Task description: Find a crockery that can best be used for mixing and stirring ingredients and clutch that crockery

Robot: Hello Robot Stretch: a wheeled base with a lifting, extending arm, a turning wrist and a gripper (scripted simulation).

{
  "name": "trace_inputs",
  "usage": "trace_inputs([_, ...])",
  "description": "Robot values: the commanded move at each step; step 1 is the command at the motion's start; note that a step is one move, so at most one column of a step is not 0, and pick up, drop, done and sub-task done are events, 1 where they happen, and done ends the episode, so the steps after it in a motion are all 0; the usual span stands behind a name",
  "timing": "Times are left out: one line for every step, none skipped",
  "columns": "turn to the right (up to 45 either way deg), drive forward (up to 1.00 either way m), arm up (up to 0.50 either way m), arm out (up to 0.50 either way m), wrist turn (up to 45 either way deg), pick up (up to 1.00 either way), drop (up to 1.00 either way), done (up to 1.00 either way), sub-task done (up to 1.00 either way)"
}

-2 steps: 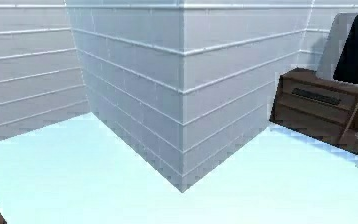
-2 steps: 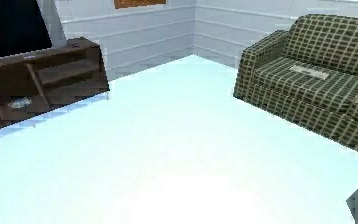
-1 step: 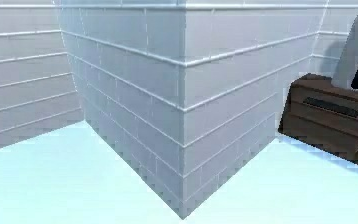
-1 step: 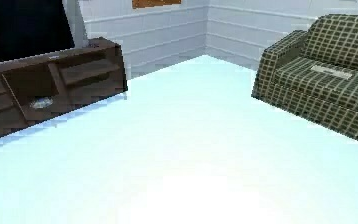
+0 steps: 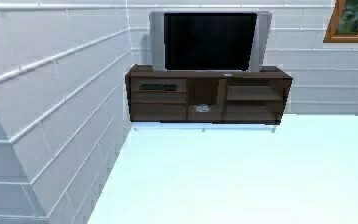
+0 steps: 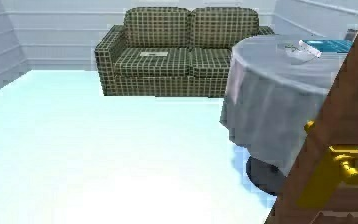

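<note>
checked 2-seat sofa [image 6: 182, 50]; grey-clothed round table [image 6: 277, 105] just beside it; dark tv stand [image 5: 209, 100] carrying a tv [image 5: 211, 40] — on the table a white blob [image 6: 309, 49] and a blue blob [image 6: 337, 45], and whether either is the crockery i cannot tell. fingers' state: cannot tell.

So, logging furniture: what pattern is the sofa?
Green-and-tan plaid sofa, clearest in the arm side view.

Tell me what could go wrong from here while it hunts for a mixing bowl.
1. The small things on the table and in the stand are too small to name; it may pick the wrong one.
2. The door looks close; turning could clip its handle.
</note>
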Motion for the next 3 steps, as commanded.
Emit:
trace_inputs([45.0,0.0,0.0,0.0,0.0,0.0,0.0,0.0,0.0])
trace_inputs([45.0,0.0,0.0,0.0,0.0,0.0,0.0,0.0,0.0])
trace_inputs([15.0,0.0,0.0,0.0,0.0,0.0,0.0,0.0,0.0])
